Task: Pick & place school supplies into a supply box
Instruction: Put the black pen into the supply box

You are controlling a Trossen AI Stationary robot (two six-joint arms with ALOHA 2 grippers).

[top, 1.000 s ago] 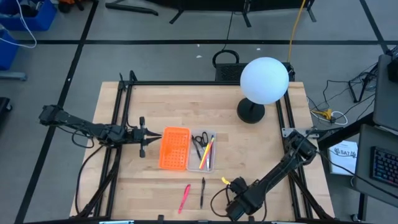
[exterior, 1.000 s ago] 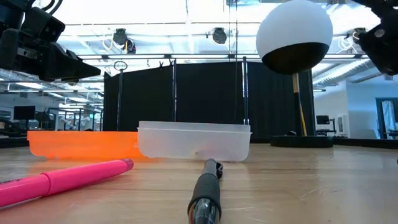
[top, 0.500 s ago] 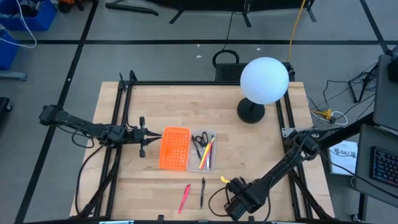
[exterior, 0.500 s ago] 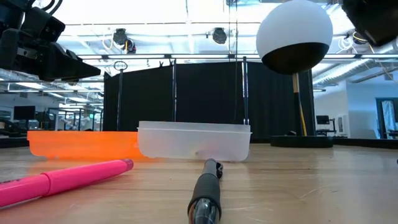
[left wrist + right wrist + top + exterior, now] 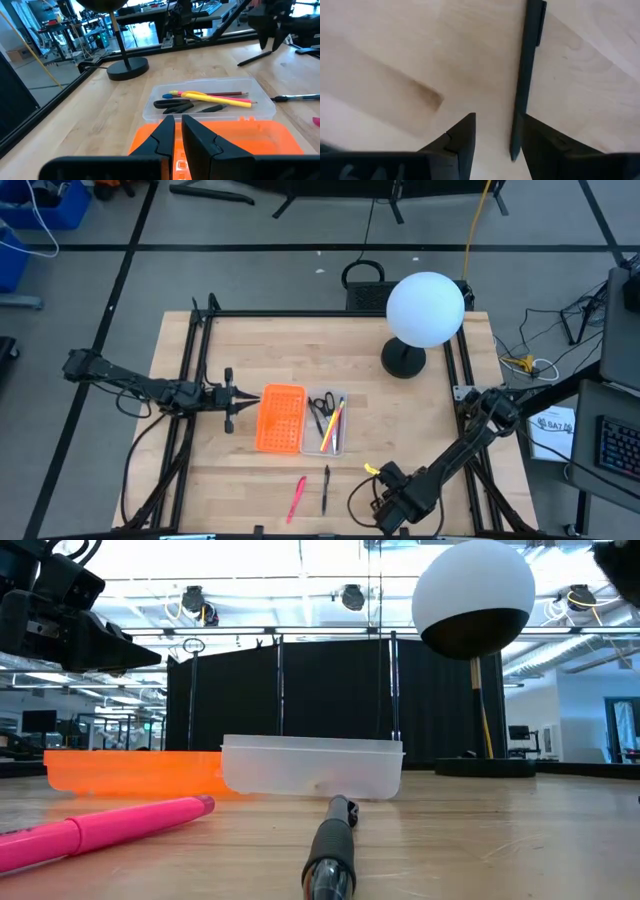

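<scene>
Black pen (image 5: 325,488) lying near the desk's front edge beside a pink pen (image 5: 298,498), right gripper (image 5: 495,135) above another black pen, jaws released, left gripper (image 5: 177,137) nearly clenched, empty, facing the orange tray (image 5: 279,418).

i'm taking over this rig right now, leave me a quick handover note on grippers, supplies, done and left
Left gripper: nearly shut, empty, waiting beside the orange tray.
Right gripper: open, empty, low over the table's near edge with a black pen just ahead of it.
Done: scissors and yellow and pink pencils lie in the clear supply box.
Left: two black pens and pink marker on the table, near the front edge.
</scene>
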